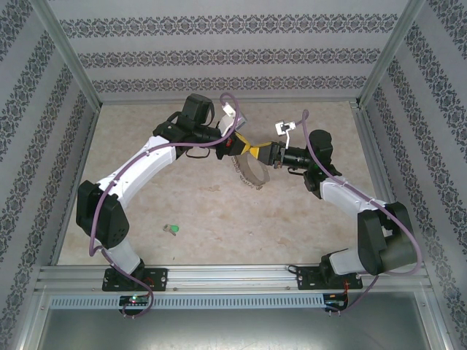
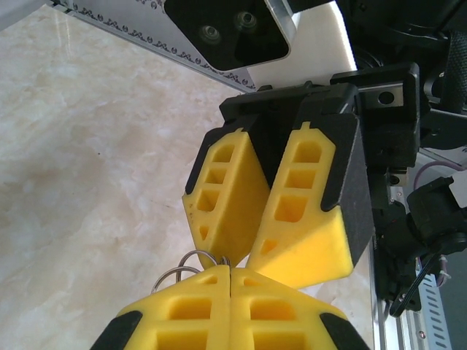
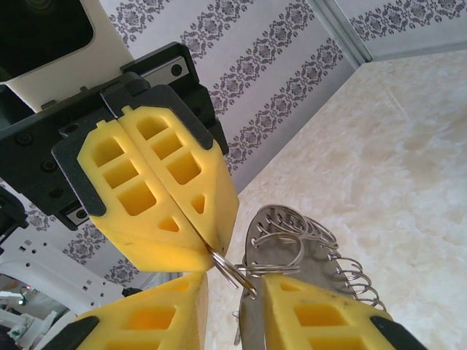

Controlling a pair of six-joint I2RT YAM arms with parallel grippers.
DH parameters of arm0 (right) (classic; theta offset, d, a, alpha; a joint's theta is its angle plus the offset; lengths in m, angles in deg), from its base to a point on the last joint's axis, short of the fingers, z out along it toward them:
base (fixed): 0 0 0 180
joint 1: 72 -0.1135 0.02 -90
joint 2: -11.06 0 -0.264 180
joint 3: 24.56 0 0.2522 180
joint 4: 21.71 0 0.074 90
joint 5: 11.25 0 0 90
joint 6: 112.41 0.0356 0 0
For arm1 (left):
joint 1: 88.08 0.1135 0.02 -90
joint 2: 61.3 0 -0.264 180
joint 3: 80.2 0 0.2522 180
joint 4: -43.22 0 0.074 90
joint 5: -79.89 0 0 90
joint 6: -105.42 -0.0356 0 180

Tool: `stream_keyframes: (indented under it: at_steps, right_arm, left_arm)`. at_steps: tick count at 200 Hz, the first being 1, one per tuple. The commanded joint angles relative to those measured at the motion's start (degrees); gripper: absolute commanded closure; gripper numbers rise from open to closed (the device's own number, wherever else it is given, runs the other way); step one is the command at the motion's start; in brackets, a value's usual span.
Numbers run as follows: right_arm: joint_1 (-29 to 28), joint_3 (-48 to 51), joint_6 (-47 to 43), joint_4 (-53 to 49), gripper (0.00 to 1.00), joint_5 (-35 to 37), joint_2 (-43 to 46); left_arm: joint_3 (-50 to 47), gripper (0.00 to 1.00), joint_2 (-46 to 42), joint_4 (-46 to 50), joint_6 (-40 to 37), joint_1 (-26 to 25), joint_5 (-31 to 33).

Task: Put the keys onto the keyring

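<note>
The keyring (image 1: 253, 173) hangs above the middle of the table where the two grippers meet. In the right wrist view it is a grey ring (image 3: 321, 255) fringed with several small silvery split rings. My left gripper (image 3: 211, 246) is shut on one of these small rings (image 3: 232, 268); two wire loops (image 2: 182, 268) stick out beside its closed tips (image 2: 231, 270). My right gripper (image 3: 235, 286) faces it tip to tip, its jaws a little apart around that small ring. One green-headed key (image 1: 172, 230) lies loose on the table near the left arm.
The marble-patterned tabletop (image 1: 306, 219) is walled by patterned panels (image 1: 219, 51) on three sides. An aluminium rail (image 1: 233, 275) with the two arm bases runs along the near edge. Cables loop above both wrists.
</note>
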Motion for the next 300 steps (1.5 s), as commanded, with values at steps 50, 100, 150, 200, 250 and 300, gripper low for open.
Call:
stream_keyframes:
  at_steps: [50, 100, 150, 200, 250, 300]
  right_arm:
    - [-1.06, -2.72, 0.60, 3.91, 0.89, -1.70, 1.61]
    - [-0.91, -2.08, 0.34, 3.78, 1.00, -0.01, 2.60]
    - [0.03, 0.13, -0.36, 4.20, 1.00, 4.04, 6.83]
    - [-0.15, 3.44, -1.39, 5.76, 1.00, 11.19, 12.25]
    - [-1.96, 4.66, -3.39, 7.34, 1.00, 16.71, 16.08]
    - [-3.48, 3.78, -5.05, 8.36, 1.00, 17.79, 15.23]
  left_arm:
    - [1.54, 1.00, -1.58, -2.80, 0.92, 0.50, -3.14]
    - [1.55, 0.97, -1.86, -4.72, 4.27, 0.62, -0.33]
    - [-6.24, 0.45, -9.80, -18.63, 19.12, 2.34, 11.57]
    - [-11.86, 0.45, -14.74, -26.06, 31.50, 3.33, 9.17]
    - [-17.26, 0.61, -14.47, -37.14, 40.38, 3.25, 0.34]
    - [-20.17, 0.60, -13.09, -43.94, 41.93, 1.90, -4.11]
